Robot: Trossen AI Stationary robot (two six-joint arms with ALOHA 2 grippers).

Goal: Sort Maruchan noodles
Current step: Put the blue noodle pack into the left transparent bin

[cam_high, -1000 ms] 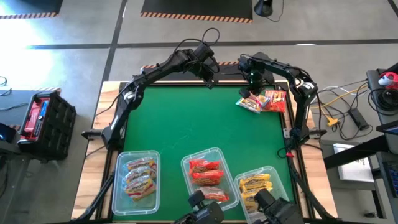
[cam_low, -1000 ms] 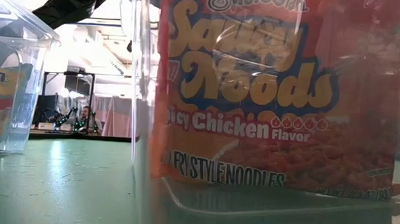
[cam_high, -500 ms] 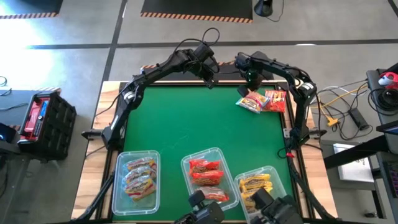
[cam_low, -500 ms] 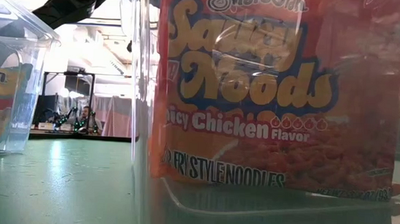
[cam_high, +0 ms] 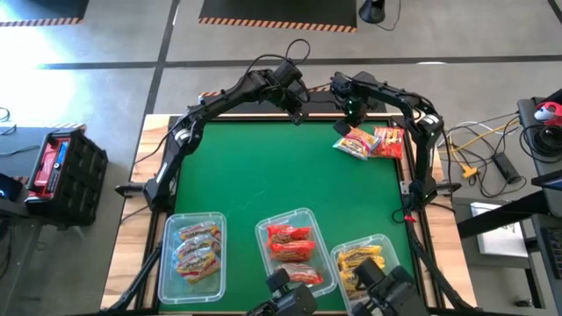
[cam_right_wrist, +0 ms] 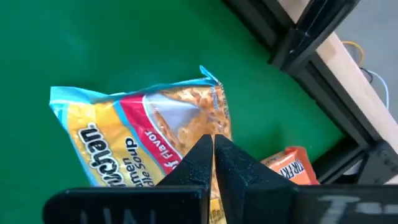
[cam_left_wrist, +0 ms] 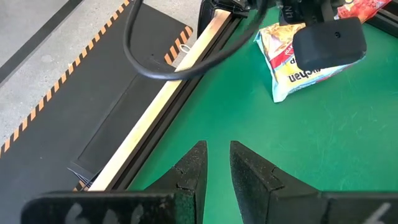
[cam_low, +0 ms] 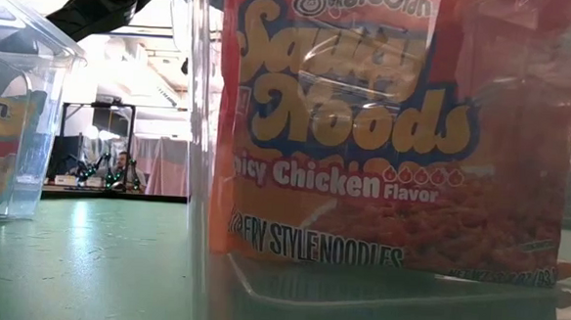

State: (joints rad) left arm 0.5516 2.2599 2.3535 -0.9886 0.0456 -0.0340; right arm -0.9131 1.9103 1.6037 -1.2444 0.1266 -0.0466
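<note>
Black, blunt jaws of the right gripper (cam_right_wrist: 213, 163) are pressed together and empty, hanging just above a yellow packet (cam_right_wrist: 146, 146) of Maruchan noodles (cam_high: 371, 141) at the tabletop's (cam_high: 272, 175) far right corner. Coming down shut, they would probably only skid across the slick, crinkly film and push the packet against the orange one (cam_right_wrist: 289, 167) beside it, or toward the rail. Its puffy, flat shape offers little edge to pinch. The left gripper (cam_left_wrist: 216, 167), jaws slightly open on nothing, waits over bare green felt near the far edge. Three clear, rigid plastic bins (cam_high: 190, 257) at the near edge hold sorted packets.
</note>
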